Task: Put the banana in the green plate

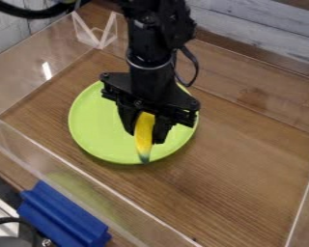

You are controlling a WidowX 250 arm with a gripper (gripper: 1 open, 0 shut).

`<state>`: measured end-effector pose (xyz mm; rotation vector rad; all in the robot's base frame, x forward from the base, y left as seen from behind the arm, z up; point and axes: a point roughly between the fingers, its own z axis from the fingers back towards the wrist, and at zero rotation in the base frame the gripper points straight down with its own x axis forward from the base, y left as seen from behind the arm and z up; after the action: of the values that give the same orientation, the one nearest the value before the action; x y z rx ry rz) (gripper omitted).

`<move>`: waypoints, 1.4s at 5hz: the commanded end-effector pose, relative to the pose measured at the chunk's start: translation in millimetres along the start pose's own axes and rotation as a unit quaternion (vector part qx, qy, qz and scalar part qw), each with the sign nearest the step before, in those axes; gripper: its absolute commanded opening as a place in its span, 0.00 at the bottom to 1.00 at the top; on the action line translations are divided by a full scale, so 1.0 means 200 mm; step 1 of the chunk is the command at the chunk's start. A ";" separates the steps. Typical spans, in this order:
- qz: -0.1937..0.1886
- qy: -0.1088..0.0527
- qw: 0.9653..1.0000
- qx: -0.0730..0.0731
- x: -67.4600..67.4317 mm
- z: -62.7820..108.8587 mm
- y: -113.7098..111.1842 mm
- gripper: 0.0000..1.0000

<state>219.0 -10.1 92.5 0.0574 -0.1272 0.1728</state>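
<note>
Clamped on the banana (143, 136) low over the green plate (93, 121) near its rim, risking a roll-off once released.

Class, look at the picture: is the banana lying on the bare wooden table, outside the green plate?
No. The banana sits over the green plate, with the gripper shut on it.

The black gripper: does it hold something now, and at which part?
The black gripper is shut on the small glossy yellow banana, gripping its upper end, over the round lime-green plastic plate.
</note>
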 end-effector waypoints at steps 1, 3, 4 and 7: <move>0.000 -0.014 1.000 -0.001 0.02 0.02 -0.01 0.00; 0.010 -0.008 1.000 -0.003 0.03 0.05 0.01 1.00; 0.013 -0.002 1.000 -0.004 0.02 0.03 -0.01 1.00; 0.023 0.015 1.000 -0.005 0.00 -0.02 -0.07 1.00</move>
<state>215.4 -21.8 79.9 0.0498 -0.0671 0.2221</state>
